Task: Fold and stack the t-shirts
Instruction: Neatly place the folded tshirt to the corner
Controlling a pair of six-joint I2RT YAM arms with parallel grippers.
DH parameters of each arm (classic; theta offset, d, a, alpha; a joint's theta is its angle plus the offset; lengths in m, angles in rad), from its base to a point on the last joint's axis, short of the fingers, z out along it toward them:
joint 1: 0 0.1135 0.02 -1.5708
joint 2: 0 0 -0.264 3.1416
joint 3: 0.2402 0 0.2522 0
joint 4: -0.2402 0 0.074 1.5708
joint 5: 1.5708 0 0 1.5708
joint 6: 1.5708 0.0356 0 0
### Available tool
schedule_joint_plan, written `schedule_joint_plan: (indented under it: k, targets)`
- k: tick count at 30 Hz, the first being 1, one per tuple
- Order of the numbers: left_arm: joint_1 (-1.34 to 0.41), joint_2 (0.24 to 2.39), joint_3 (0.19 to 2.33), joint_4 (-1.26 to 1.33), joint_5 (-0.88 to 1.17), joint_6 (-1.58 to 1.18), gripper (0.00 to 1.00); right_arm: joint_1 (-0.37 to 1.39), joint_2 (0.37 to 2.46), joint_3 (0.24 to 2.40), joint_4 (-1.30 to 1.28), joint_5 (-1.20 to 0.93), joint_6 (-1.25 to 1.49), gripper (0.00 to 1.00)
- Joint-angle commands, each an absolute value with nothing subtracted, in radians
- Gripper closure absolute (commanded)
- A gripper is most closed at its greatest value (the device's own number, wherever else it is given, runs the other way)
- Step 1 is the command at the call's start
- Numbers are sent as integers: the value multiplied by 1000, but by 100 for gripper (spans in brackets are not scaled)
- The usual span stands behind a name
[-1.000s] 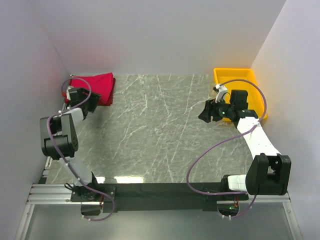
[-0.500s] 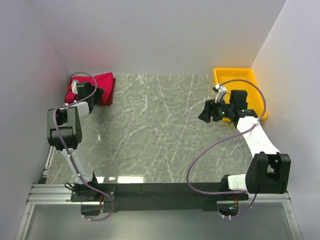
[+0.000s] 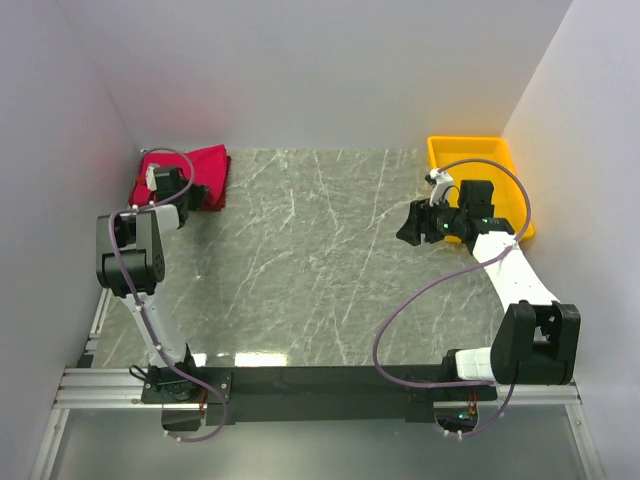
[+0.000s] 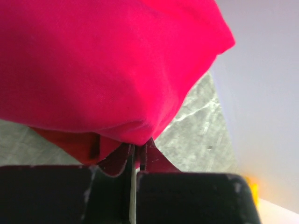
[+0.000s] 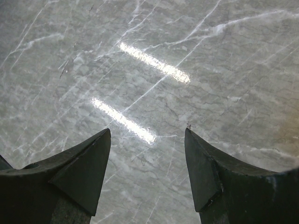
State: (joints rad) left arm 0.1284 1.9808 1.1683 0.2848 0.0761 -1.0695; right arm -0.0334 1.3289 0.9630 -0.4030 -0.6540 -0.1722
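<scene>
Looking at your setup, biggest first: grey marble table (image 3: 320, 260) w/ white walls on 3 sides. The t-shirts (image 3: 208, 165) sit as one red heap in the far-left corner, up against the walls. Left wrist cam shows you a bright crimson fold (image 4: 107, 65) bulging on top and darker red cloth (image 4: 70, 142) under it. Yellow tray (image 3: 470, 150) is in the far-right corner, well apart from the heap. Your left pincer (image 4: 133, 156) is at the heap's near edge, fingers together and clamped on a bit of red cloth at the tips; can't tell which shirt. Your right pincer (image 5: 147, 140) is over bare table near the tray, fingers apart, nothing btwn them.
</scene>
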Motion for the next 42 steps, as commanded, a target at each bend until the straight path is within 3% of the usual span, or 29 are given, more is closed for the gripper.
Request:
schedule_joint_plan:
  k: [1, 18, 24, 28, 29, 34, 37, 42]
  targets:
    - [136, 1947, 1198, 348, 132, -1153, 99, -44, 1322, 994, -370, -650, -173, 29]
    - [193, 2025, 1137, 626, 422, -1578, 99, -46, 1319, 985, -364, -655, -173, 29]
    - [195, 2007, 1155, 494, 453, -1514, 99, -46, 1318, 980, -364, -658, -173, 29]
    - [199, 1968, 1190, 217, 364, -1330, 89, -48, 1316, 980, -362, -658, -172, 29]
    - [198, 1965, 1216, 163, 345, -1292, 81, -48, 1315, 979, -362, -660, -172, 29]
    - [202, 2013, 1307, -95, 313, -1074, 62, -48, 1313, 974, -357, -667, -170, 29]
    - [206, 1984, 1310, -118, 281, -971, 49, -48, 1310, 979, -359, -667, -172, 29]
    - [225, 1847, 1310, -192, 158, -806, 45, -48, 1313, 973, -356, -676, -172, 29]
